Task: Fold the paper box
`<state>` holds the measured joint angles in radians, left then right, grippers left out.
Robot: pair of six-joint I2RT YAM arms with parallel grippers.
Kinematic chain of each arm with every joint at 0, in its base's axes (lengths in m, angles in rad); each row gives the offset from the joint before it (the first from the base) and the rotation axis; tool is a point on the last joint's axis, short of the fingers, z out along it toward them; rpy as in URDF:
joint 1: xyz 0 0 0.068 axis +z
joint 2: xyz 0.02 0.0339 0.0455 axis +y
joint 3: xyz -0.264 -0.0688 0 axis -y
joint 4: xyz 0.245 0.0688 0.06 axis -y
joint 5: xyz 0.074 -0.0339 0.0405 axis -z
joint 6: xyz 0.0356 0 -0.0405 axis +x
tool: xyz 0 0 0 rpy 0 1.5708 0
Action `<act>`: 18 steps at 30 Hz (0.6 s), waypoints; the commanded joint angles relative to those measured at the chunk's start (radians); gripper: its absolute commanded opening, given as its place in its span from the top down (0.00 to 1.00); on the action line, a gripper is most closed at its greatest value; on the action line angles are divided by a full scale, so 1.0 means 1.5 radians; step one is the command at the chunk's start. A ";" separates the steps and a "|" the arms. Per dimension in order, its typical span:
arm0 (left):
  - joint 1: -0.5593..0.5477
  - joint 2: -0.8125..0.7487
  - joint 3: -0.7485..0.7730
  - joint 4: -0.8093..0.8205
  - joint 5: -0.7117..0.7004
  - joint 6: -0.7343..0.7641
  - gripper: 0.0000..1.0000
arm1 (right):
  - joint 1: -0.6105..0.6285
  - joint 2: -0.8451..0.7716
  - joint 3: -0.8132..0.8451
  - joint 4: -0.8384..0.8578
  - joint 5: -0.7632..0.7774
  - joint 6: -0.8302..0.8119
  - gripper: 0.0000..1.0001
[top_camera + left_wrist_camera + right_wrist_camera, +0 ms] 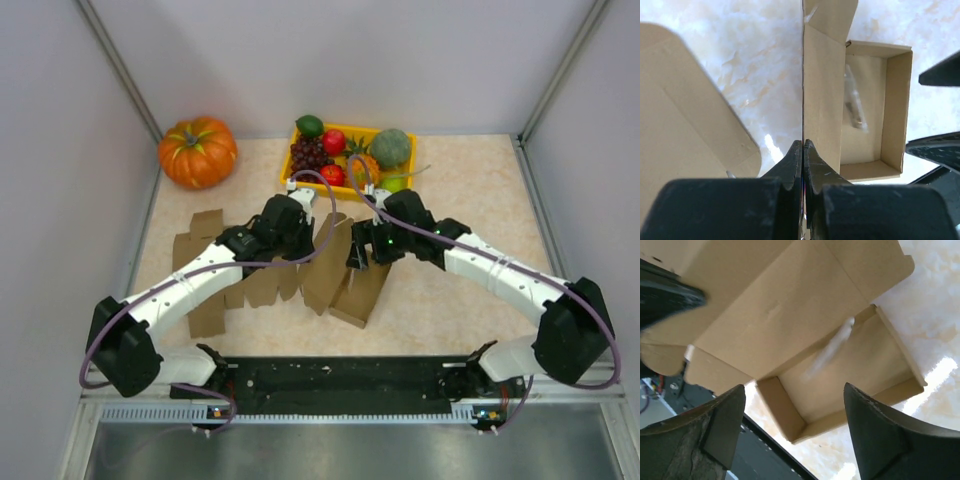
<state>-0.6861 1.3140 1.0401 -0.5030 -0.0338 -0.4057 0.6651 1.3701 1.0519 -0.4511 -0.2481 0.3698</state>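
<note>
In the middle of the top view, the paper box (350,285) stands half-formed on the tabletop (440,315). One brown panel is upright, and flat cardboard lies to its left. The left gripper (803,146) has its jaws pressed together on the thin edge of the upright panel. The right gripper (795,390) is over the open tray part of the box, with its jaws spread wide. Farther back, a pumpkin (197,151) sits at the upper left and a yellow tray (352,128) of fruit at the upper centre.
</note>
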 commanded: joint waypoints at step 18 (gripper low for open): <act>-0.001 0.031 0.096 0.042 0.243 0.488 1.00 | -0.237 -0.052 -0.219 0.413 -0.300 -0.213 0.37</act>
<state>-0.6888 1.3231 1.1042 -0.4160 0.2848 0.1890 0.3187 1.2903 0.7631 -0.0013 -0.5571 0.0917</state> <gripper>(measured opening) 0.013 0.645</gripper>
